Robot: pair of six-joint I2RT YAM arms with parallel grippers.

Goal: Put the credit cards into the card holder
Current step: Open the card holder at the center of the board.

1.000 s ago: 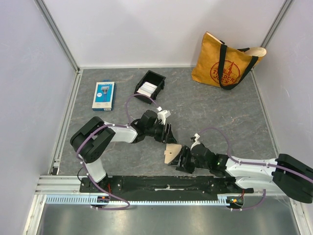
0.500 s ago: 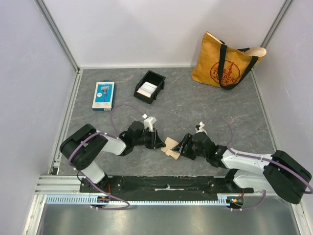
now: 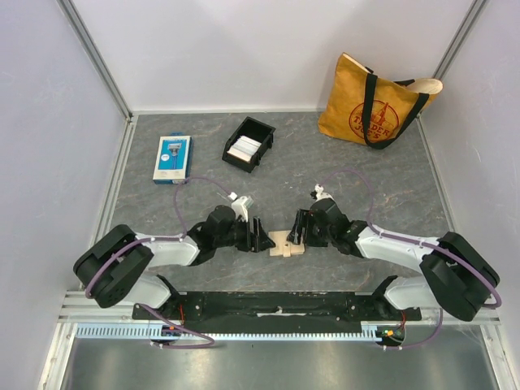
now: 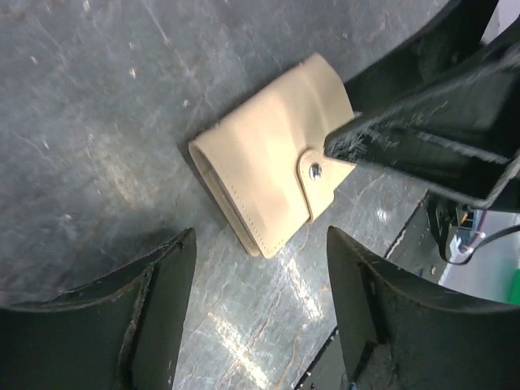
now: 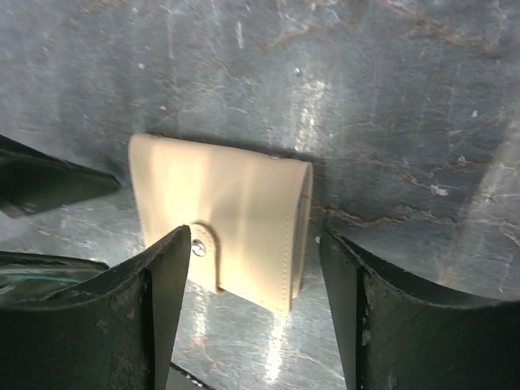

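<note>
left pincer (image 3: 258,236) stands released, jaws spread and holding nothing, at 9 o'clock of the card holder (image 3: 286,244). right pincer (image 3: 297,231) is likewise released and empty at 3 o'clock of it, with one fingertip reaching over the tab edge; whether it touches cannot be told. the card holder lies flat and closed on the table (image 3: 366,187), near the table's 6 o'clock edge, between the two pincers. its long axis runs roughly 9 to 3 o'clock in the top view, and its tab is snapped down with a metal stud. a second ago it stood tilted up at the right pincer's tips, with the left pincer apart at 11 o'clock; now it is down and let go. white credit cards (image 3: 244,149) sit in a black tray (image 3: 268,134) at 11 o'clock of the holder, well apart. farther off at 10 o'clock lies a blue-and-white package (image 3: 172,158), its print too small to read. at 1 o'clock a yellow tote bag (image 3: 357,106) stands by the back wall, printed "trader joe's" in red.
</note>
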